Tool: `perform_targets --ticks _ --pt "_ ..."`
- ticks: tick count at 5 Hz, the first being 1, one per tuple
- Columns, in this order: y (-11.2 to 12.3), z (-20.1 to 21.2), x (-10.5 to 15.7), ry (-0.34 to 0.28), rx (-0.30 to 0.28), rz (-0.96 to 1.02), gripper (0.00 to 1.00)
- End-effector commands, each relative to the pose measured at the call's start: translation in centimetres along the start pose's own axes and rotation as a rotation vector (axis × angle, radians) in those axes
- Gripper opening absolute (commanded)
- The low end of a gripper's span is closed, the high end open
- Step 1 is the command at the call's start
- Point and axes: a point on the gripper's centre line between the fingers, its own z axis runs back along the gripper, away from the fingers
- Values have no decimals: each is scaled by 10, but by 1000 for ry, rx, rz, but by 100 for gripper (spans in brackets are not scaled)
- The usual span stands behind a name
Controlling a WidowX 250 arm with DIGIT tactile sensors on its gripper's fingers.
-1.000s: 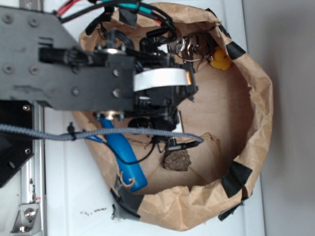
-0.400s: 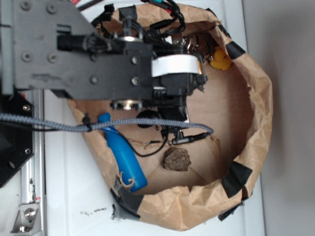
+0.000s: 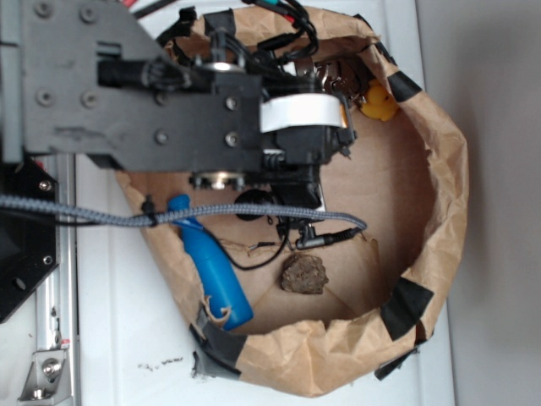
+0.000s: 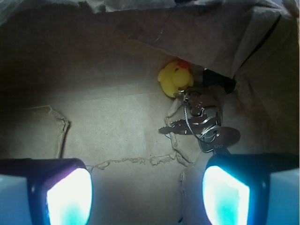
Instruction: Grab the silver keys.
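In the exterior view, the black arm reaches from the left over a brown paper bag [image 3: 439, 211] with its rim rolled down and patched with black tape. The gripper [image 3: 338, 139] sits under a white band near the bag's upper rim; its jaws are hidden by the arm's body, so their gap cannot be told here. Just beyond it, against the upper wall of the bag, part of the silver keys [image 3: 336, 78] shows as a tangle of metal and rings, too covered to read its direction. A small yellow rubber duck [image 3: 379, 103] lies just beside the keys on their right. Lower on the bag floor lies a brown rock [image 3: 303, 275], well apart from the keys, and a blue bottle-shaped object [image 3: 211, 266] leans along the lower left wall.

In the wrist view, the gripper [image 4: 147, 190] has its two lit fingertips [image 4: 70, 197] wide apart at the bottom corners, with nothing between them. The silver keys [image 4: 201, 123] lie on the cardboard floor in the corner, above the right-hand fingertip and near it. The bunch's long axis runs from the duck [image 4: 174, 78], which touches its upper end, down and to the right to a broad key head near the fingertip. One key blade sticks out sideways to the left.
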Motion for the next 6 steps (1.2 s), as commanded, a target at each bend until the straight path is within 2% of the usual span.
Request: perform_targets --ticks 1,2,3,4,5,6 --pt "-2 -24 10 -86 62 -45 100" --pt "0 -35 -5 16 24 -129 100" --pt "14 -40 -7 69 61 -153 100" --pt "25 -36 -4 29 92 -160 100" --pt "29 -47 4 -46 147 -125 100" --pt "24 -51 10 -68 141 -108 100"
